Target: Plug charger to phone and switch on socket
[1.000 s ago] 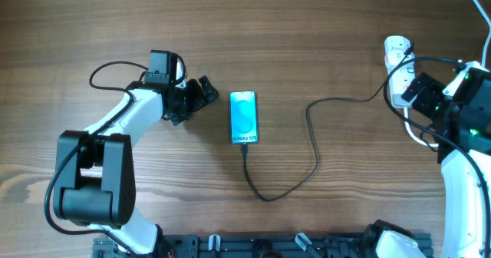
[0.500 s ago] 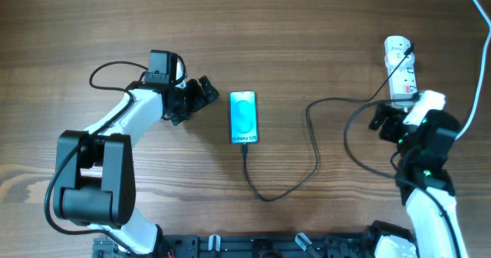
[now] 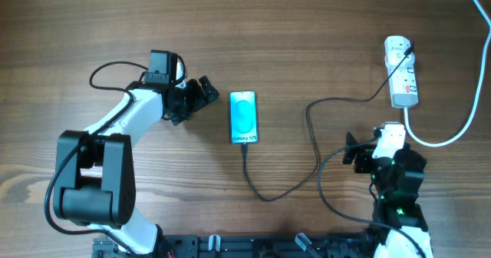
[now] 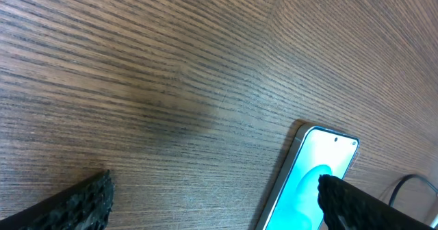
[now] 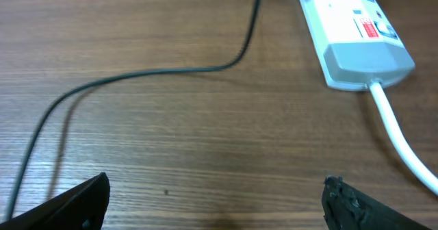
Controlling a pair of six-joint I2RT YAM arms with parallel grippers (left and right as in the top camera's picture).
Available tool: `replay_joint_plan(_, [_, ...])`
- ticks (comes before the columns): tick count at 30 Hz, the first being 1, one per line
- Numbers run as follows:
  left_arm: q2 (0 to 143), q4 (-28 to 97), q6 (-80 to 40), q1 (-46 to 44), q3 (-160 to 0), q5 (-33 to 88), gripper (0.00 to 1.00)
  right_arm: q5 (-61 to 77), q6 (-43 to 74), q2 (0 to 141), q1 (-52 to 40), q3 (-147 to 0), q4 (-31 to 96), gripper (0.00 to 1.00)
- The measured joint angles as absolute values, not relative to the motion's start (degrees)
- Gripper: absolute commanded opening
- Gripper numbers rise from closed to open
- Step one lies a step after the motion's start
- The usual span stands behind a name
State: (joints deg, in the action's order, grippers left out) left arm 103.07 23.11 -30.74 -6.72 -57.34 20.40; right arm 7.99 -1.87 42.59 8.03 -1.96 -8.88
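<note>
the right pincer (image 3: pixel 353 152), spread wide and empty like the left pincer (image 3: pixel 202 92), is now drawn well back from the socket (image 3: pixel 401 72), so the switching is judged done.

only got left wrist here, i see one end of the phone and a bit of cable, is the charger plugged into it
observer: looks so. Overhead, the charger tip meets the phone at its white-band end.
operator: and the other end
observer: its black plug sits in the far end of the socket; whether the switch is on is too small to tell.
operator: where's the right hand
observer: the right hand is open and empty, near the socket's near end but apart from it.
</note>
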Motion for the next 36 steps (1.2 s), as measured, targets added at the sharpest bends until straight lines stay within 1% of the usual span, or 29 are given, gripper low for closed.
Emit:
replay_joint_plan(4, [103.07,23.11,-30.74,-6.72,-57.34,20.4,1.0,7.94,-3.62,38.09,3.2,-0.78,-5.58,1.0])
replay_joint_plan(7, [103.07,23.11,-30.74,-6.72,-57.34,20.43,1.0,7.92,-7.4,33.47,-1.17,-0.45,-0.8,1.0])
replay_joint_plan(13, [103.07,23.11,-30.74,-6.72,-57.34,20.43,1.0,7.66,-11.44,20.16,-7.75,-0.38,-0.14,1.0])
replay_joint_plan(20, [103.07,23.11,-30.74,-6.72,-57.34,20.4,1.0,6.98,-11.2,8.49,-8.1,-0.38,0.05,1.0])
replay_joint_plan(26, [103.07,23.11,-30.74,-6.72,-57.34,20.43,1.0,6.37,-11.18,2.39,-8.1,-0.38,0.12,1.0])
replay_joint_plan(36, [103.07,23.11,-30.74,-6.72,-57.34,20.43,1.0,6.37,-11.18,1.1,-8.1,-0.38,-0.03,1.0])
